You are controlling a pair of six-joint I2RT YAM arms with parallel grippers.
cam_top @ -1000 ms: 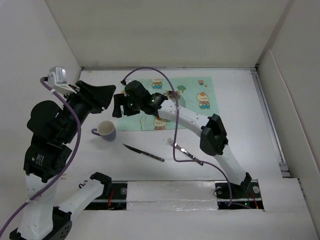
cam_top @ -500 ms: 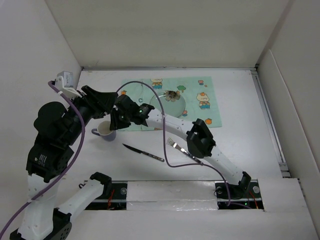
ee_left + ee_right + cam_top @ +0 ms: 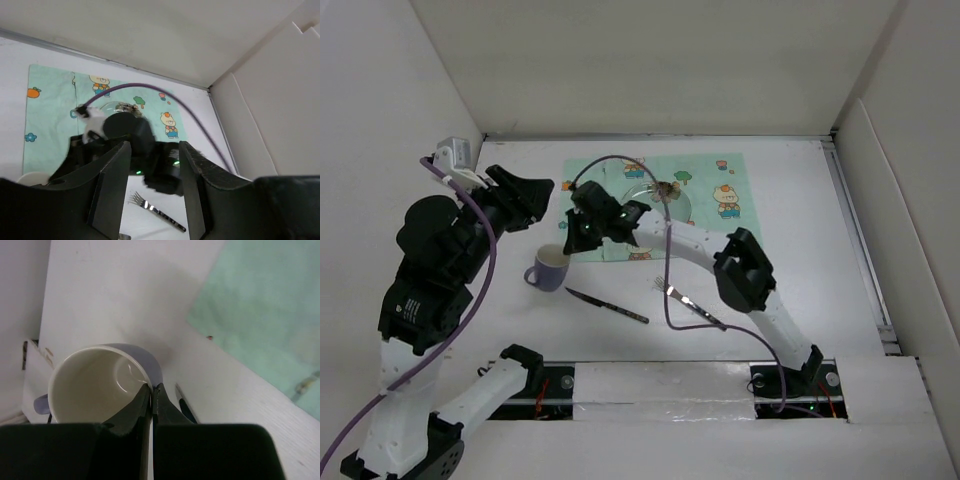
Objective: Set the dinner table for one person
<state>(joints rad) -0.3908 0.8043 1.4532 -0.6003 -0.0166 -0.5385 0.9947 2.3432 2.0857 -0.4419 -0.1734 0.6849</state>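
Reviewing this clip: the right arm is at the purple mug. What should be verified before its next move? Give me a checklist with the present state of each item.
1. Right gripper closed on the mug rim: ok, one finger inside, one outside.
2. Mug upright and empty: ok.
3. Left gripper out of the way: ok, open, holding nothing, off to the mug's left.
4. Knife clear of the mug: cannot tell; its tip lies close beside the mug's base.
5. Plate on the placemat: ok.
6. Knife and fork set beside the plate: not ok; both lie on the dinner table, off the placemat.
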